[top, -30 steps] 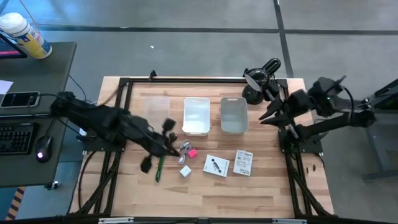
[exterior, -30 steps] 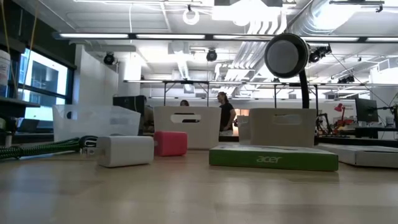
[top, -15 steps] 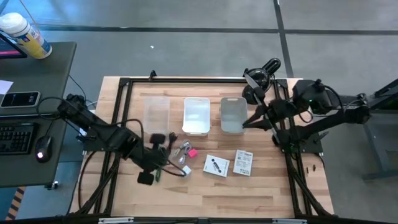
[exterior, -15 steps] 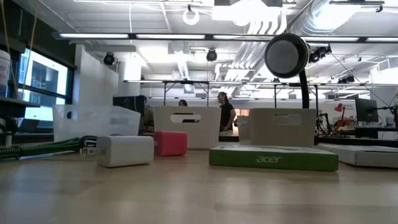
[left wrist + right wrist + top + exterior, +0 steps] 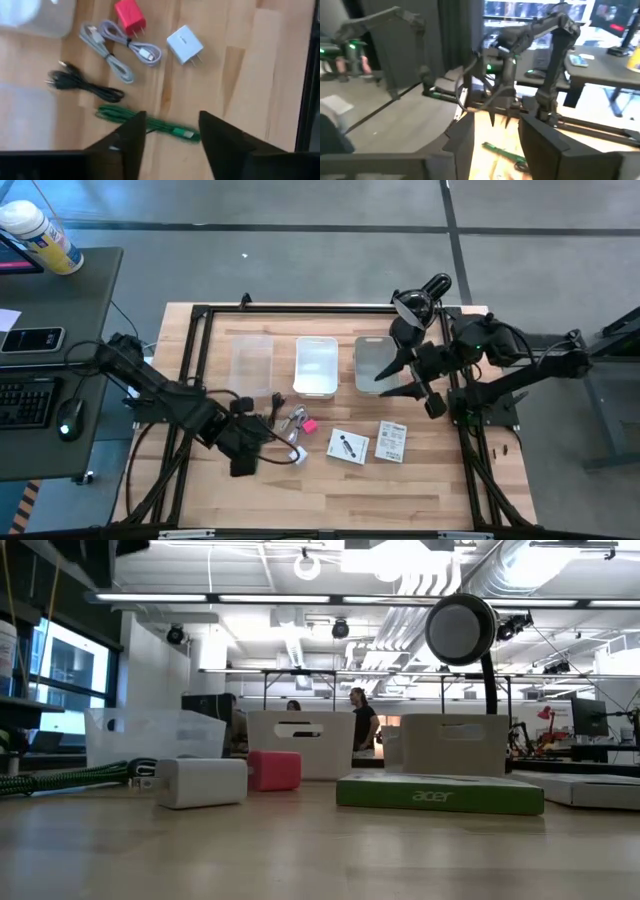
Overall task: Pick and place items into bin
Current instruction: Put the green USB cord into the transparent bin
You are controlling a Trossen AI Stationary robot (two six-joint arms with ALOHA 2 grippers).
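Fingers spread on your left gripper (image 5: 167, 132), poised directly above the green cable (image 5: 145, 122) in front of the bins; your right gripper (image 5: 405, 378), also parted, hovers beside the grey bin (image 5: 374, 365).

Overhead straight down, low level across the table (image 5: 320, 850), 2 wrist views over the same tabletop.

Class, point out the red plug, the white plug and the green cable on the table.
red plug (image 5: 129, 15): left wrist view, middle of its body.
white plug (image 5: 184, 42): left wrist view, middle of its top face.
green cable (image 5: 162, 127): left wrist view, stretch showing between the two fingers.
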